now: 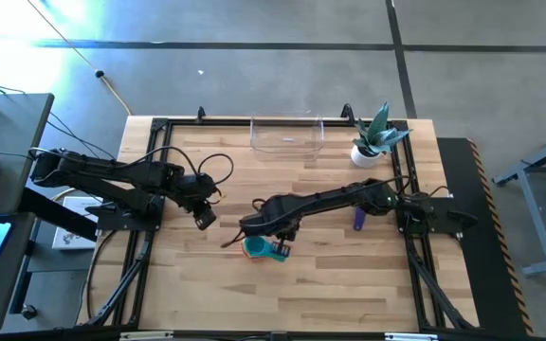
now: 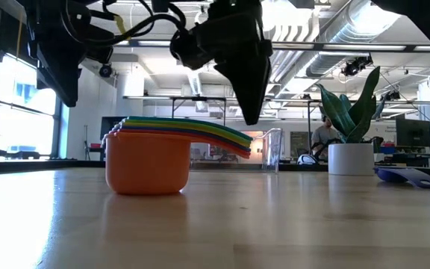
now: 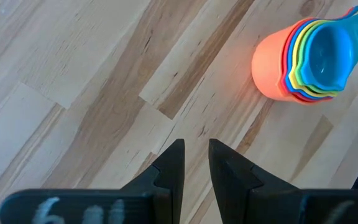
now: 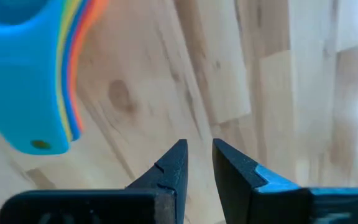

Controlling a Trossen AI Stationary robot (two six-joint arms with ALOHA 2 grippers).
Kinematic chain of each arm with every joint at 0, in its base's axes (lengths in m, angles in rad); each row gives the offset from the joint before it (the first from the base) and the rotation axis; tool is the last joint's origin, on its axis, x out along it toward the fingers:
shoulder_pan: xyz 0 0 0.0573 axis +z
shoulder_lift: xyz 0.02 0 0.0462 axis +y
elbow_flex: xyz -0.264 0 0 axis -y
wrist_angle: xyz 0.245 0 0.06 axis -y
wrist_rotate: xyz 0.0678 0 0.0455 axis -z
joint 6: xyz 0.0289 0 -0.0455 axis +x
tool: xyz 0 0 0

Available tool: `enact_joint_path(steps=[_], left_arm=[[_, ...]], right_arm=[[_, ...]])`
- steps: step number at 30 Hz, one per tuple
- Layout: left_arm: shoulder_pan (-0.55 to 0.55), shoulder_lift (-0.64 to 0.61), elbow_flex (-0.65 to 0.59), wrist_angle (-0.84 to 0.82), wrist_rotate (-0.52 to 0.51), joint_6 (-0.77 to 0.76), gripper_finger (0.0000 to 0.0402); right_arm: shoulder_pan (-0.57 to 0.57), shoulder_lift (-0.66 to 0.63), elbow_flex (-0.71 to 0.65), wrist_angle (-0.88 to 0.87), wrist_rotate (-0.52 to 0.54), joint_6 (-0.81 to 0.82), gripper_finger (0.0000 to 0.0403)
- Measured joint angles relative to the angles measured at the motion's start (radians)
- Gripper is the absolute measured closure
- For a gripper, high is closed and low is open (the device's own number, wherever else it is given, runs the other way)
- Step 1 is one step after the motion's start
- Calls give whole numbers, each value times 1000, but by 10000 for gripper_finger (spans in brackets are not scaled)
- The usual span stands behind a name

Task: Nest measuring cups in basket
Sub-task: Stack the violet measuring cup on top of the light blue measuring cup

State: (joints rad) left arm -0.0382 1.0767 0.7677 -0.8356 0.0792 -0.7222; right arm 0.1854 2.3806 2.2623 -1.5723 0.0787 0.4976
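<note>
Six measuring cups sit nested on the table (image 1: 263,248), (image 2: 148,161), (image 3: 309,56). The orange cup is outermost and the teal innermost, and their handles are fanned together (image 4: 36,74). The orange cup's base rests on the wood. The purple cup (image 1: 358,220), (image 2: 409,175) lies alone toward the right. The clear basket (image 1: 287,135), (image 2: 271,149) stands at the far edge. My right gripper (image 1: 246,227), (image 2: 250,118), (image 4: 197,158) hangs slightly open just above and beside the stacked handles, touching nothing. My left gripper (image 1: 205,219), (image 3: 196,158) hovers slightly open to the left of the stack.
A white pot with a green plant (image 1: 370,150), (image 2: 351,157) stands right of the basket at the far edge. Bare wood lies between the stack and the basket. The black frame rail (image 1: 145,189) borders the table on its left and right sides.
</note>
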Motion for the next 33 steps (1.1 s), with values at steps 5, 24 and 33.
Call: enact_joint_path(steps=[5,24,33], left_arm=[[0,0,0,-1,0,1,339],[0,-1,0,9,-14,1,339],[0,-1,0,82,-15,1,339]], right_arm=[[-23,-9,0,1,22,-5,336],[-89,-609,-725,148,156,237,336],[-114,-899,-1018,240,157,405,336]])
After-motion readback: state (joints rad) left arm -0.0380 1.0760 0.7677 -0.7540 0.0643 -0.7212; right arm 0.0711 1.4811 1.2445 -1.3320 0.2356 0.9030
